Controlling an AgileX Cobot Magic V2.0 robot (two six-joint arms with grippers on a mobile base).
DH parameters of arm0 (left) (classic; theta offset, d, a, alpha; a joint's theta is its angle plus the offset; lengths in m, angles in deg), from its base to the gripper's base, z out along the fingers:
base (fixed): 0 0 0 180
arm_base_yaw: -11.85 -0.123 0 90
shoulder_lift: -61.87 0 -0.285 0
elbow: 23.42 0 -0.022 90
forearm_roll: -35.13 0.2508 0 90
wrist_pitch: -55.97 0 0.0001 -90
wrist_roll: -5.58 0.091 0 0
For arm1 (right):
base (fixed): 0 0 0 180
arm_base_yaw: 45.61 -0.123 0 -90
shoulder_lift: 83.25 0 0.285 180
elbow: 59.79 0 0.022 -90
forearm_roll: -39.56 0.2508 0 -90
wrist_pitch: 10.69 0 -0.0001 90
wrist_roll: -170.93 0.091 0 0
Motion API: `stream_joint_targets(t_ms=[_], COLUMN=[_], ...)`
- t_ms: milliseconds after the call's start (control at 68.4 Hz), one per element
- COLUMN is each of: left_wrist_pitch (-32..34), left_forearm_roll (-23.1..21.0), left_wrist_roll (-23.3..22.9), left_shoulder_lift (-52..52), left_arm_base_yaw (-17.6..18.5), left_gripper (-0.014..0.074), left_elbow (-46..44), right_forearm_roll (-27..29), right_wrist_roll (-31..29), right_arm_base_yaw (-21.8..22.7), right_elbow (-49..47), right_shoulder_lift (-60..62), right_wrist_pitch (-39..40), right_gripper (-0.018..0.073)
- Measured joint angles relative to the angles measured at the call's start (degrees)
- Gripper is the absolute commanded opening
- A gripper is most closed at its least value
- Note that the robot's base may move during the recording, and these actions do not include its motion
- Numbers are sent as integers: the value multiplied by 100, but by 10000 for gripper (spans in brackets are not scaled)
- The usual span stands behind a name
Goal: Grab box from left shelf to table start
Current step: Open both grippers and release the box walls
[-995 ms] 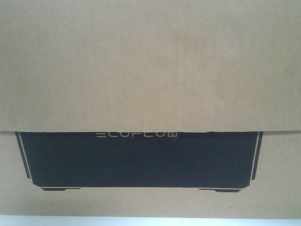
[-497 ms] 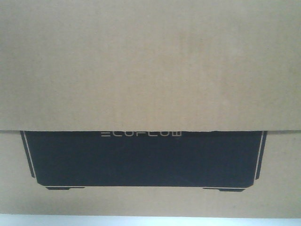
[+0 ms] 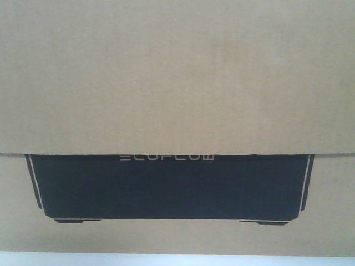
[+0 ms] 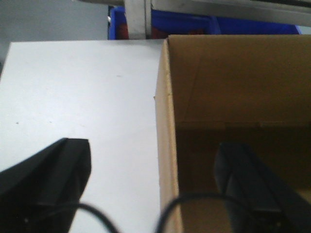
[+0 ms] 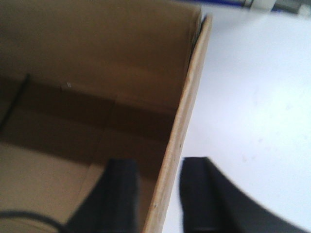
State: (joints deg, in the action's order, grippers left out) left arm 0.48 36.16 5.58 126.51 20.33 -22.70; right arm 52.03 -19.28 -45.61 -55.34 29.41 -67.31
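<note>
left wrist view: left gripper (image 4: 153,187) straddles the box (image 4: 233,77) wall, one black finger (image 4: 46,179) outside at 8 o'clock over the white table (image 4: 77,92), the other inside the box at 4 o'clock. jaws wide apart, wall edge between them but no contact visible, so not clamped as far as i can see. both finger bases cut off by the bottom edge. thin black cable (image 4: 126,211) loops across at 6 o'clock. at 12 o'clock, a grey upright of the left shelf (image 4: 137,19) w/ a blue bin (image 4: 194,24) behind, both cropped by the top edge.

front view: box (image 3: 177,77) fills nearly the whole frame, too close to see its sides or any arm. a flap hangs over the black panel (image 3: 169,185), hiding its top; "ecoflow" lettering (image 3: 168,158) half covered. pale strip of table (image 3: 177,260) at 6 o'clock under the box.

right wrist view: right gripper (image 5: 158,191) same setup, blurry; fingers either side of the box (image 5: 97,53) wall, narrow gap, wall edge runs between them. can't tell if pads actually press on the cardboard. box sits on the table (image 5: 252,87), shelf only a sliver at 1 o'clock.
</note>
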Motion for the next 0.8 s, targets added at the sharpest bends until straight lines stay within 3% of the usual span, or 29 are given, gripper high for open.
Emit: stream_joint_targets(t_ms=[44,205,541,805], left_wrist_pitch=[135,904,2395,3143], left_forearm_roll=[76,235,276,301], left_wrist_roll=[0,0,0,0], left_shoulder_lift=[-355,-1576,-3964,-5678], left_arm_base_yaw=[0,0,0,0], left_gripper=[192,-112,-93,-93], left_elbow=[277,1819,4735,5903], right_forearm_roll=[-15,-37,-79,-79], right_wrist_roll=[10,22,30,30], right_arm_base_yaw=[0,0,0,0], right_elbow=[118,1205,4206,5436], right_shoulder_lift=[237,1232,4097,5926], right_wrist_pitch=[80,651,2413,2625], right_gripper=[41,57,57,57])
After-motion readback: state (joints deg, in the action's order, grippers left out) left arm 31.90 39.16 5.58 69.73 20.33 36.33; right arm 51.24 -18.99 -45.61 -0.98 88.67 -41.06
